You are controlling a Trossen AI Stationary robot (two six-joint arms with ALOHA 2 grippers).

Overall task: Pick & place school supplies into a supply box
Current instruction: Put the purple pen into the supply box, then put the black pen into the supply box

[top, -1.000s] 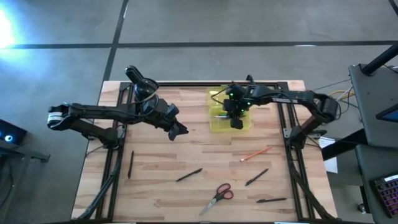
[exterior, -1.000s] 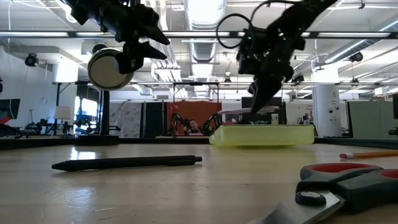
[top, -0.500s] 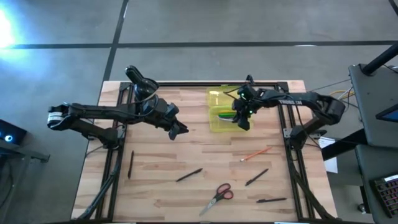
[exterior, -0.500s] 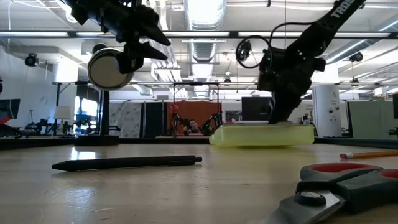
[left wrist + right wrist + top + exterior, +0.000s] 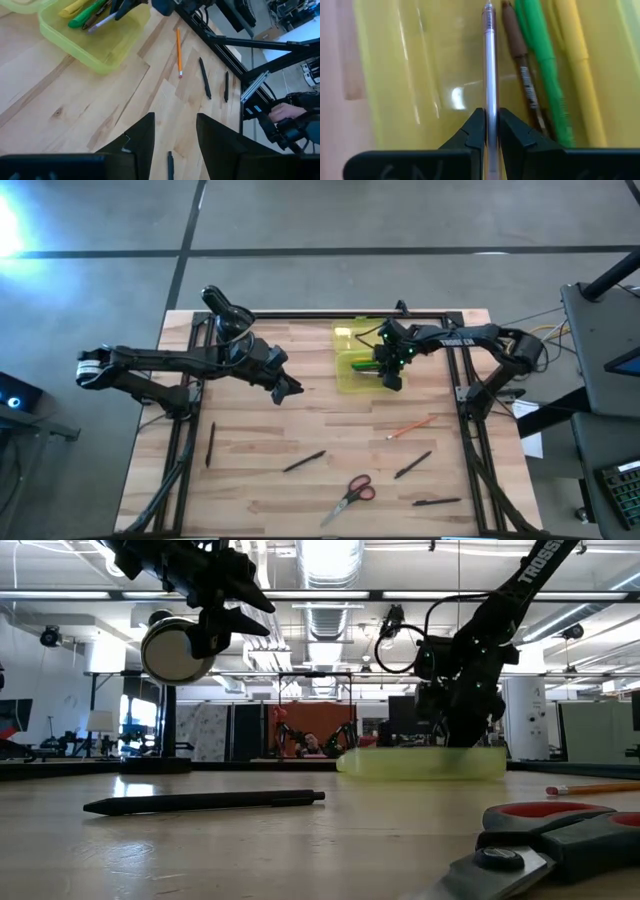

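The supply box (image 5: 358, 363), translucent yellow-green, stands at the far middle of the table with its lid open. A brown pen (image 5: 520, 60), a green pen (image 5: 542, 65) and a yellow pen (image 5: 575, 65) lie in it. My right gripper (image 5: 392, 376) reaches down into the box, shut on a pale lilac pen (image 5: 489, 60). My left gripper (image 5: 291, 392) hangs open above the bare table to the left of the box, with nothing between its fingers (image 5: 145, 140). Loose supplies lie on the near half of the table. My right gripper pinches the lilac pen's shaft (image 5: 490, 102) between its two fingers. The fingers slant down from above, and the pen runs on between them, beyond their ends. The pen's free end (image 5: 91, 30) is low inside the box beside the brown pen; whether it rests there I cannot tell.
On the near half lie an orange pencil (image 5: 412, 426), black pens (image 5: 303, 462) (image 5: 412, 465) (image 5: 437, 502) (image 5: 210, 444) and red-handled scissors (image 5: 350, 496). Black frame rails run along the table's left and right sides.
My right gripper, still shut on the lilac pen, has sunk from above the box down into it and shifted a little toward the table's right edge. The pen has gone down with it, below the box's rim.
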